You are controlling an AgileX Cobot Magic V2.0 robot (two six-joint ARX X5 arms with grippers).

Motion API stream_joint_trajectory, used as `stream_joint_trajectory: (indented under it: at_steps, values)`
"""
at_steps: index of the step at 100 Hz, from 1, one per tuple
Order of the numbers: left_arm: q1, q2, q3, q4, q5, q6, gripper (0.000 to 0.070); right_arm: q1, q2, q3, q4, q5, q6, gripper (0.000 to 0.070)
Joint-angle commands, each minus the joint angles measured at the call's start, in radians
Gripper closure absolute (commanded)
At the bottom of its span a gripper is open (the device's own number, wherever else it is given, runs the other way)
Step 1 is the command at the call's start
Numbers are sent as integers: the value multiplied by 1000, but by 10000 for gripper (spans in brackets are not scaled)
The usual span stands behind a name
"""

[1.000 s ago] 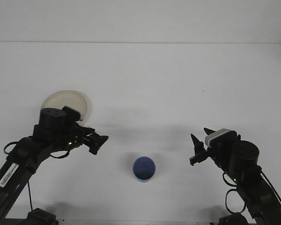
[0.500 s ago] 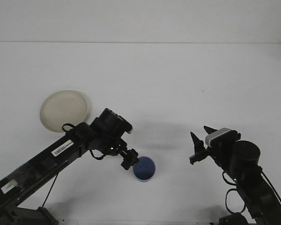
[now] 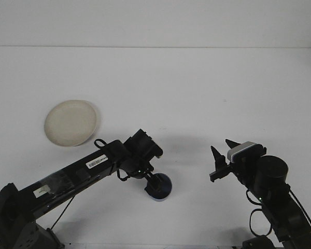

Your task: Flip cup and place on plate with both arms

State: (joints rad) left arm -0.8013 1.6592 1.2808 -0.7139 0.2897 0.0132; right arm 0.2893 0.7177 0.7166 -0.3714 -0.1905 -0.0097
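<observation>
Blue cup (image 3: pixel 163 190) sits under the left jaws (image 3: pixel 154 185), grip unclear; right jaws (image 3: pixel 222 155) spread.

A small blue cup (image 3: pixel 162 189) sits on a white table (image 3: pixel 197 93), near the front edge and roughly at its middle. It is round and seen from above, showing an open blue mouth with a paler rim. It stands mouth up. Its left part is hidden from view.

A round, shallow, cream-coloured plate (image 3: pixel 71 122) lies flat on the table, well apart from the cup, up and to the left of it. The plate holds nothing.
</observation>
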Motion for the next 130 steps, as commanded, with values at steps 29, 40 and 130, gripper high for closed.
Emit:
stream_joint_trajectory:
  at_steps: [29,40,130]
  values:
    - [-24,30,26,20,-13,-3,686,4,3,5,11,-4,9,354]
    - [-23,29,45,7,-46,-3,686,4,3,5,11,-4,9,354]
    - [801,-41,410,-234,-159,63,686,4,3,5,4,-3,10,354]
